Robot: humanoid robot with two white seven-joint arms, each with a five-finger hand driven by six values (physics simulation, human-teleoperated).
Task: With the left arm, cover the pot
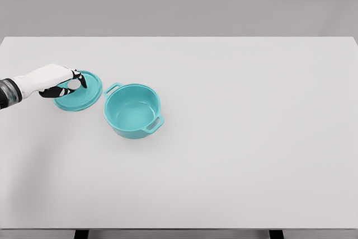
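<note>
Lid (84, 94) and pot (133, 110) share the left part of a wide white table (240, 138), with nothing else on the top and nothing between them, so no obstacle stands in the way. At the far left, the left arm comes in from the picture's edge, a dark cuff at the wrist, then the white left hand (53, 80) with dark fingers (59, 90). The hand lies over the lid's left half, its fingers curled down around the pale knob (73, 84) at the lid's centre; they appear to pinch the knob, though whether the pads truly press it cannot be told for certain at this size. The lid is a flat teal disc with a raised rim, smooth and matte, and its right edge shows clear of the hand. Whether it rests on the table or is slightly raised cannot be told. Just right of it, near but apart, the pot stands upright and uncovered: a round, straight-walled teal vessel, smooth inside and empty, with two loop handles, one at the upper left of its rim and one at the lower right. Right of the pot the table runs plain and matte to its far edge. The right arm does not show.
</note>
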